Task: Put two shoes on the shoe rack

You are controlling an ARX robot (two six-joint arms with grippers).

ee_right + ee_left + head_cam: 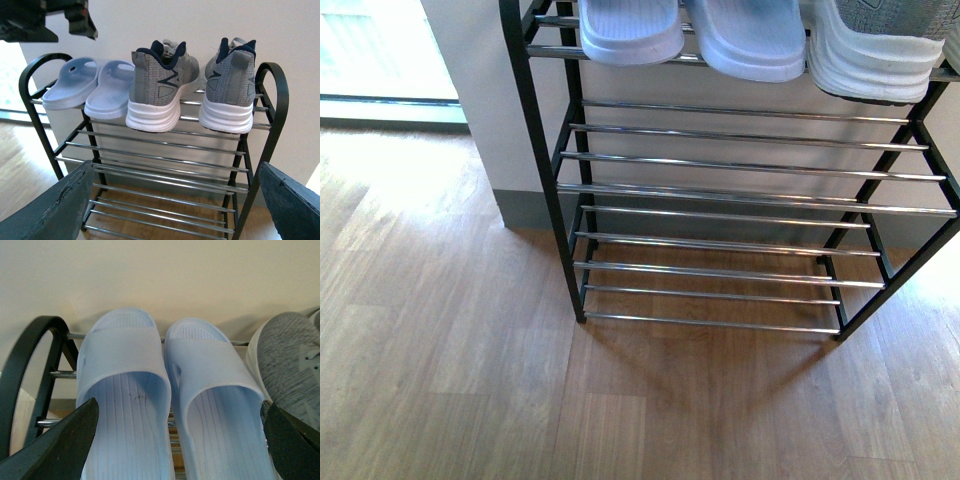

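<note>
Front view: shoe rack (740,190) fills centre-right; slides (692,35) and a sneaker (880,50) overhang its top tier at the upper edge. Left wrist view: left gripper (180,440) spread wide, empty, facing the slides. Right wrist view: right gripper (172,200) released; both pairs rest on the top tier.

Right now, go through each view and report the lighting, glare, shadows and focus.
Front view: daylight from the window washes out the upper left corner, the shoe rack bars glint and cast a shadow on the floor. Left wrist view: even light, the pale blue slides sharp, the black gripper fingers at the edges blurred. Right wrist view: bright and clear on the grey sneakers, the window area overexposed.
</note>
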